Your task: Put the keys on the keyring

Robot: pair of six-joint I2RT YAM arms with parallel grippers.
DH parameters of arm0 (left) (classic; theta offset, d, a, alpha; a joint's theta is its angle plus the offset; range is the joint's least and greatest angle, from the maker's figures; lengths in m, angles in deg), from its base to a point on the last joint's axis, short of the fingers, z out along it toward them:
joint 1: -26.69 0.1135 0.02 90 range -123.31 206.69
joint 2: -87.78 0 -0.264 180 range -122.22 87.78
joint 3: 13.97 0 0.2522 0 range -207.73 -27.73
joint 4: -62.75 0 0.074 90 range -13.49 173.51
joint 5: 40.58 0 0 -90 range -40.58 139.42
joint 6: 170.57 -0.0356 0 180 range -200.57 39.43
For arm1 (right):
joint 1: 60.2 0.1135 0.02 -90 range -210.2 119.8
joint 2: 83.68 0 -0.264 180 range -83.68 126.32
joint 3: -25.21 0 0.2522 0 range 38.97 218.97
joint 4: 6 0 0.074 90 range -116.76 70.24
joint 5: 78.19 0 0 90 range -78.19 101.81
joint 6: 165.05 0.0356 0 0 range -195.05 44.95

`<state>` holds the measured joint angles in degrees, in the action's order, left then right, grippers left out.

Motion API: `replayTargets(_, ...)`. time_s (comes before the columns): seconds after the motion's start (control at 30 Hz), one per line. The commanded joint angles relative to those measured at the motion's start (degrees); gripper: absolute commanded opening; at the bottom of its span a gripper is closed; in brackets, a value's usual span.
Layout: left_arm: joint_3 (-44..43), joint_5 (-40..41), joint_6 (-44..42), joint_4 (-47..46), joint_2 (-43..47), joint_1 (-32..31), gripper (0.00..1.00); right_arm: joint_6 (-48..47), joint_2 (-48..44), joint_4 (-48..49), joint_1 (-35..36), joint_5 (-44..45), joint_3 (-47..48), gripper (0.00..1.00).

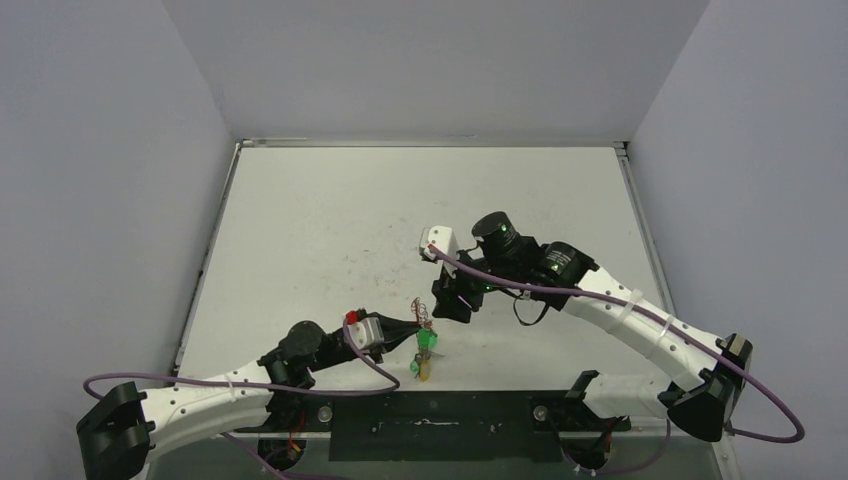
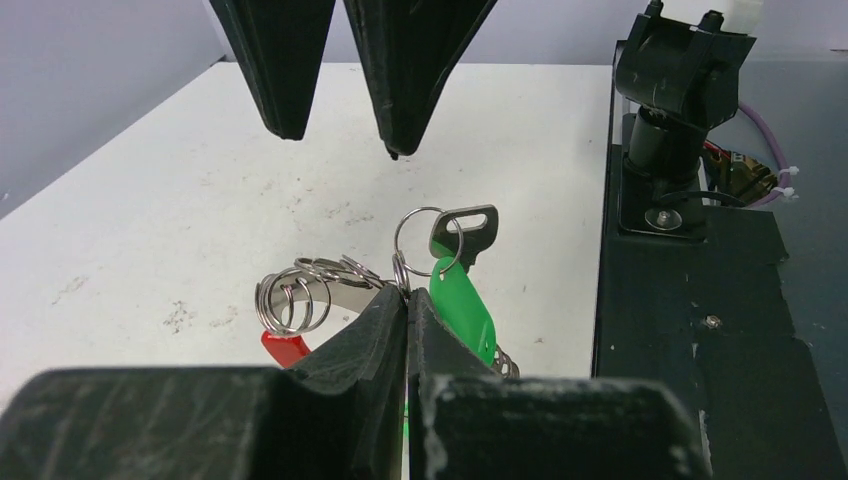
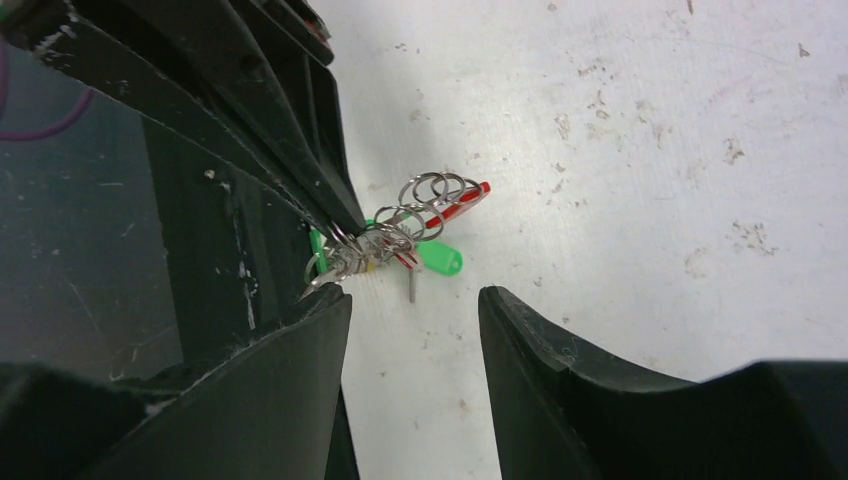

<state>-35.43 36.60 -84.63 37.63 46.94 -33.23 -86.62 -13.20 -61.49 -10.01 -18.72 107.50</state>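
Silvery coils seen on keyring, red segment just beside left gripper tips (black, matte). Green key tag noted at their other side, grey key head beyond. Right gripper likewise black. Table white, speckled with dark scuffs.

The keyring, silvery wire coils with a red plastic segment, is held in the left gripper above the tabletop. A green-headed key and a dark metal key share a small ring beside it. A yellow key is just below them.
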Motion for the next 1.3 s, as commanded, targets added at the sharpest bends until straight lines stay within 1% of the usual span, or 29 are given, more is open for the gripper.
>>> replayTargets(0.0,0.1,0.8,-1.4,-7.8,1.8,-0.2,0.0,4.6,-1.4,4.9,0.0,-5.0,-1.5,0.52)
replayTargets(0.1,0.2,1.3,-1.5,-7.0,2.2,-0.2,0.0,8.9,-2.3,7.4,0.0,-6.1,-3.2,0.56)
replayTargets(0.2,0.1,1.5,-1.6,-6.7,2.2,-0.2,0.0,14.0,-3.2,10.1,0.0,-4.8,-5.2,0.58)
replayTargets(0.3,0.0,1.6,-1.6,-6.4,1.9,-0.2,0.0,17.9,-3.3,11.8,0.0,-3.3,-6.9,0.57)
replayTargets(0.4,-0.1,1.5,-1.7,-6.5,1.6,-0.2,0.0,20.3,-3.2,13.8,0.0,-3.1,-8.3,0.53)
replayTargets(0.43,-0.2,1.5,-1.7,-6.4,1.6,-0.2,0.0,20.8,-3.0,14.3,0.0,-3.5,-8.5,0.49)
replayTargets(0.47,-0.3,1.5,-1.7,-6.4,1.6,-0.2,0.0,21.0,-2.9,14.5,0.0,-3.8,-8.6,0.43)
replayTargets(0.5,-0.2,1.5,-1.7,-6.3,1.7,-0.2,0.0,21.1,-2.8,14.4,0.0,-4.2,-8.5,0.35)
replayTargets(0.57,-0.1,1.6,-1.7,-6.0,2.0,-0.2,0.0,21.1,-2.6,14.0,0.0,-4.2,-8.5,0.17)
replayTargets(0.6,-0.1,1.7,-1.7,-5.9,2.1,-0.2,0.0,21.0,-2.5,13.7,0.0,-4.0,-8.5,0.09)
replayTargets(0.67,0.0,1.9,-1.7,-5.9,2.3,-0.2,0.0,20.4,-2.5,12.9,0.0,-3.6,-8.6,0.01)
replayTargets(0.87,0.1,1.8,-1.8,-6.1,2.8,-0.2,0.0,18.3,-1.8,10.4,-0.2,-2.2,-8.9,0.0)
replayTargets(1.03,0.1,2.2,-1.8,-6.8,2.8,-0.2,0.0,16.0,-0.6,8.5,-0.2,-3.2,-8.8,0.0)
replayTargets(1.13,0.1,2.5,-1.6,-7.3,2.5,-0.2,0.0,15.0,-0.8,9.4,0.3,-3.8,-9.7,0.0)
replayTargets(1.27,0.0,2.8,-1.3,-7.6,2.1,-0.2,0.0,14.7,-2.4,11.3,1.3,-1.5,-11.3,0.0)
